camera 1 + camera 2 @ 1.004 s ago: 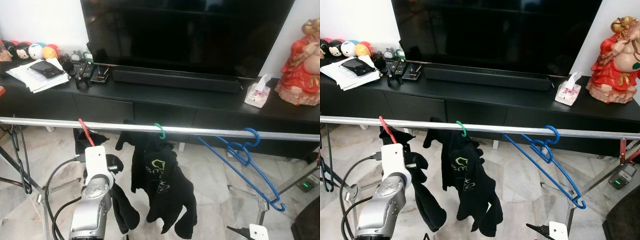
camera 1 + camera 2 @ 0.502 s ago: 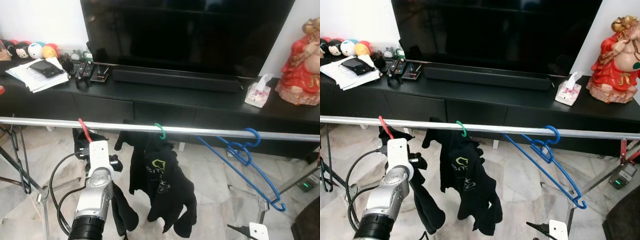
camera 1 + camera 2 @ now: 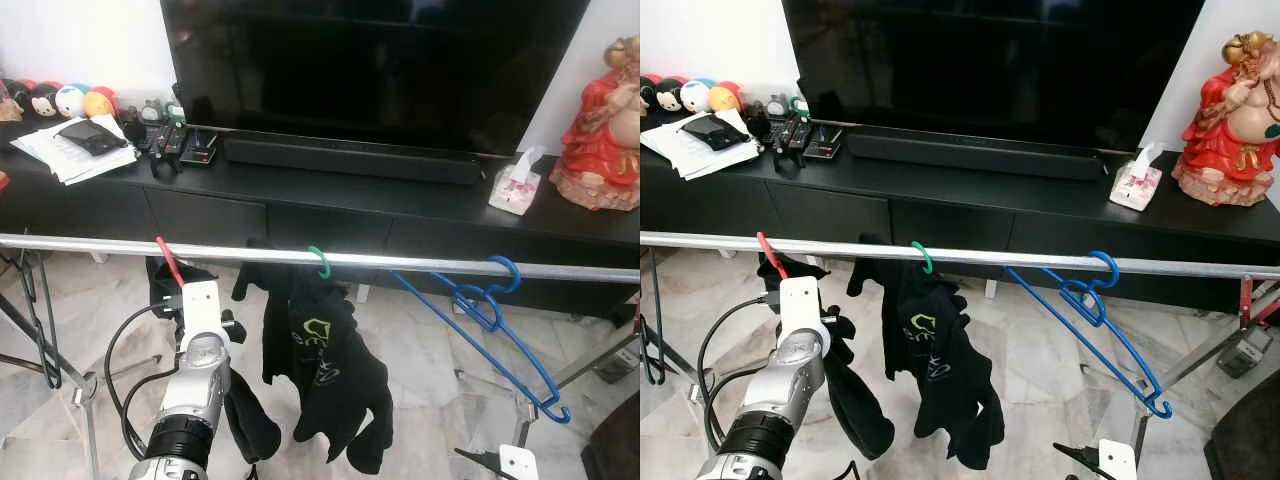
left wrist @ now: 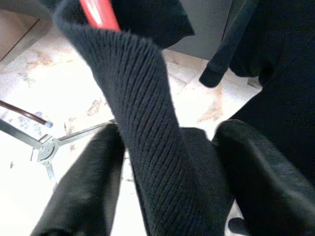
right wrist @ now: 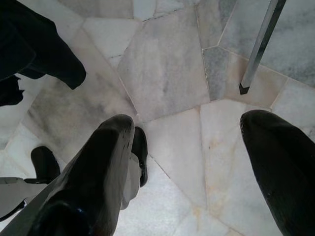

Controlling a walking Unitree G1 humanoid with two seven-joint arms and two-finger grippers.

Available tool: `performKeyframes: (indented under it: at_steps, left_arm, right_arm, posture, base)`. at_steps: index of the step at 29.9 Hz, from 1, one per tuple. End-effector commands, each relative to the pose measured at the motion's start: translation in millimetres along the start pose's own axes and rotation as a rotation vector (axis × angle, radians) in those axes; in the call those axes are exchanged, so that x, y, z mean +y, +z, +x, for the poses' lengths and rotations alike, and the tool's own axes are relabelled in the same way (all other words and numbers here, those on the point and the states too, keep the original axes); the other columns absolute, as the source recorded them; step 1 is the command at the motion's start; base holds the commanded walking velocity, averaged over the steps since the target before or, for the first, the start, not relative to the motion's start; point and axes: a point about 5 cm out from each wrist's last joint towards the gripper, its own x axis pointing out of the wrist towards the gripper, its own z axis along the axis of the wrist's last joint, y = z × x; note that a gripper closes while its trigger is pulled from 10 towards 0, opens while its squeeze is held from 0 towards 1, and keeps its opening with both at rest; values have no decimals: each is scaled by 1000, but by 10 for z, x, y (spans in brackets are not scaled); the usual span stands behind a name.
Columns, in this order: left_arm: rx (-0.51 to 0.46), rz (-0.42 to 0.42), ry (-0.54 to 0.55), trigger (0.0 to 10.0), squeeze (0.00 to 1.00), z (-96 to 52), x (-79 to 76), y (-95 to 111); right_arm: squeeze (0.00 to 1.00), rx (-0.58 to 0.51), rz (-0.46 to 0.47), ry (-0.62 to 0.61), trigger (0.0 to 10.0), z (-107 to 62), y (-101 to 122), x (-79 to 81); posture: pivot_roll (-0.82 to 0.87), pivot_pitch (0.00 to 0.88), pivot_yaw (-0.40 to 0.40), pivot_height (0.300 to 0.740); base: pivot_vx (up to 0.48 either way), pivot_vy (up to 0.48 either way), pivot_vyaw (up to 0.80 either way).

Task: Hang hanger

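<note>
My left gripper (image 4: 167,162) is spread open, fingers either side of a black knit garment (image 4: 147,123) on the red hanger (image 3: 167,260), which is hooked on the silver rail (image 3: 90,243). My right gripper (image 5: 192,162) hangs open over the marble floor (image 5: 167,73). Further along the rail: green hanger (image 3: 320,262) with black clothes, then an empty blue hanger (image 3: 485,310)
</note>
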Motion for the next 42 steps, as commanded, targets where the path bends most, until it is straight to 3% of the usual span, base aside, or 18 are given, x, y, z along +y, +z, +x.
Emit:
performKeyframes:
  at_steps: [1,13,26,37,42]
  left_arm:
    - [-7,-1,16,0,0,15,12,17]
    - [-28,12,41,0,0,20,69,22]
    - [-41,60,48,0,0,-83,166,-33]
    - [-68,116,71,0,0,-300,413,-120]
    - [-182,160,-39,0,0,-488,511,-151]
  right_arm:
    - [0,-9,17,-17,10000,-10,6,-56]
    - [0,-10,18,-10,10000,-8,6,-41]
    - [0,-8,20,-4,10000,-6,1,-29]
    - [0,-6,20,-3,10000,-6,-1,-29]
    - [0,-7,20,-4,10000,-8,5,-42]
  posture:
    - [-5,0,-77,740]
    - [1,0,-72,740]
    - [12,0,-69,740]
    - [27,0,-68,740]
    - [48,0,-77,740]
  base:
    - [0,0,0]
    - [0,0,0]
    - [0,0,0]
    - [0,0,0]
    - [0,0,0]
